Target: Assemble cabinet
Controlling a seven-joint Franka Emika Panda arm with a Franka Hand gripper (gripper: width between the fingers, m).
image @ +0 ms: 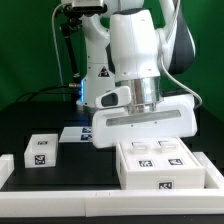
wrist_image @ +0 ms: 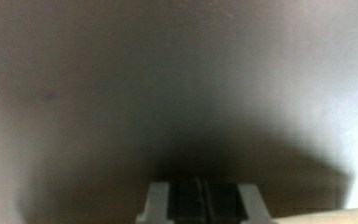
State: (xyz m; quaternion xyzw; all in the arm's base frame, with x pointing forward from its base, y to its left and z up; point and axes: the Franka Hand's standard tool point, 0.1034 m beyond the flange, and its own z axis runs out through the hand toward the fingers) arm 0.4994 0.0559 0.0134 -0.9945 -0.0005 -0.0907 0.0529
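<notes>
A large white cabinet piece (image: 160,166) with square tags on its top lies at the exterior view's lower right. A small white cabinet box (image: 41,150) with two tags stands apart at the left. My gripper (image: 143,143) hangs right over the large piece's far edge, and its fingertips are hidden there behind the hand and the piece. In the wrist view my gripper (wrist_image: 201,205) has its fingers (wrist_image: 163,205) drawn together, shut, with only a dark line between them and nothing seen held. A blurred pale surface (wrist_image: 140,90) fills that view, very close.
The marker board (image: 72,133) lies flat on the black table behind the small box, near the robot's base. A low white rail (image: 60,181) runs along the table's front, with another stub at the left edge (image: 5,163).
</notes>
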